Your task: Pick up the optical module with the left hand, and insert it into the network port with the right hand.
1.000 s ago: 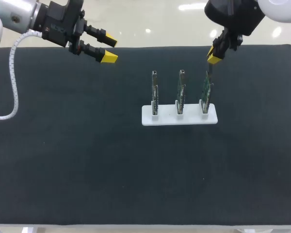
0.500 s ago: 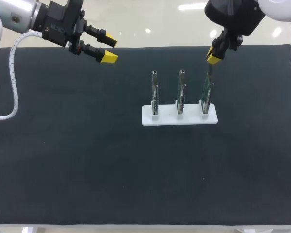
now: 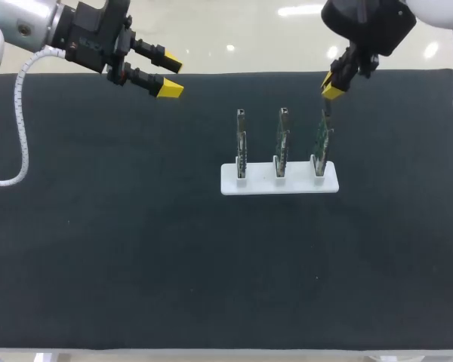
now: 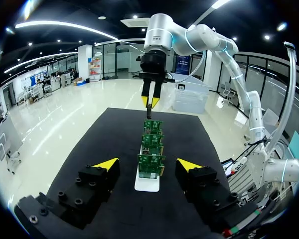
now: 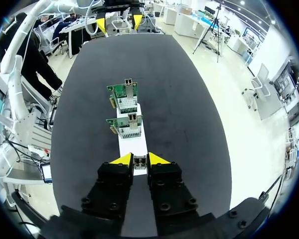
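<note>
Nothing is shifting since a moment ago. Left tool (image 3: 171,77) is hanging wide open and empty over the counter (image 3: 98,226), far left. Right tool (image 3: 333,88) is pinching the optical module (image 5: 139,162) above the rightmost board (image 3: 322,143); it should be pushing straight down.

Wide matte black table top (image 3: 98,264)

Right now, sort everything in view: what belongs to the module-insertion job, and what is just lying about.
Job:
optical module, gripped by the right hand at the right-end board
three upright circuit boards
white stand
left hand, open, off to the side

Just there:
black table mat
white cable on the left arm
</note>
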`<state>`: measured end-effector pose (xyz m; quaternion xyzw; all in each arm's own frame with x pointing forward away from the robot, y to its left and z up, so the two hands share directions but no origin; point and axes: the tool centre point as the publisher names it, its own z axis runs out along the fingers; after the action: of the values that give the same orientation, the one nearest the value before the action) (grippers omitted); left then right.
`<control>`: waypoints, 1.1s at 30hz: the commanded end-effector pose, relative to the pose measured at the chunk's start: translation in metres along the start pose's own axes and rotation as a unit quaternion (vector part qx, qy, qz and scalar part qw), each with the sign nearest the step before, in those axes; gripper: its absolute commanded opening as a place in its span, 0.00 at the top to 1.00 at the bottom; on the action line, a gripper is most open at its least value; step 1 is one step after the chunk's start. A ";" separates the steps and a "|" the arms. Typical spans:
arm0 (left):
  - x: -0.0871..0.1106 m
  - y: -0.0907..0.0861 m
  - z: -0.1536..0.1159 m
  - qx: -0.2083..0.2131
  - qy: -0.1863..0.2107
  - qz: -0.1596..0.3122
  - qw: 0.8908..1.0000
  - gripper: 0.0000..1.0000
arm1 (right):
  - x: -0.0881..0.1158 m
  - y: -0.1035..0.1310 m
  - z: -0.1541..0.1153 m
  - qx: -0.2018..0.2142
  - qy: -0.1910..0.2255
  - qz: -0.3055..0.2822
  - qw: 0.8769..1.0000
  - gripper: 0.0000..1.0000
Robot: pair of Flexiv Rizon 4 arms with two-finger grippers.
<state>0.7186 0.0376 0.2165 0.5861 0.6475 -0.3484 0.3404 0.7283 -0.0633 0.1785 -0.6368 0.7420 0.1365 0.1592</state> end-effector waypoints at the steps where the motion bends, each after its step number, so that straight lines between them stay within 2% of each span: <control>1: 0.000 -0.001 0.000 -0.001 0.001 -0.001 1.000 0.00 | 0.002 0.001 0.002 0.004 -0.001 -0.001 1.000 1.00; 20: 0.000 -0.001 0.000 -0.001 0.001 -0.001 1.000 0.00 | -0.004 0.004 -0.002 0.007 -0.009 0.004 1.000 1.00; 33: 0.000 -0.001 0.000 -0.001 0.001 -0.001 1.000 0.00 | 0.002 0.004 0.000 0.001 -0.017 0.011 1.000 1.00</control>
<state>0.7186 0.0376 0.2165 0.5861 0.6475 -0.3485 0.3404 0.7248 -0.0631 0.1793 -0.6258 0.7469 0.1474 0.1696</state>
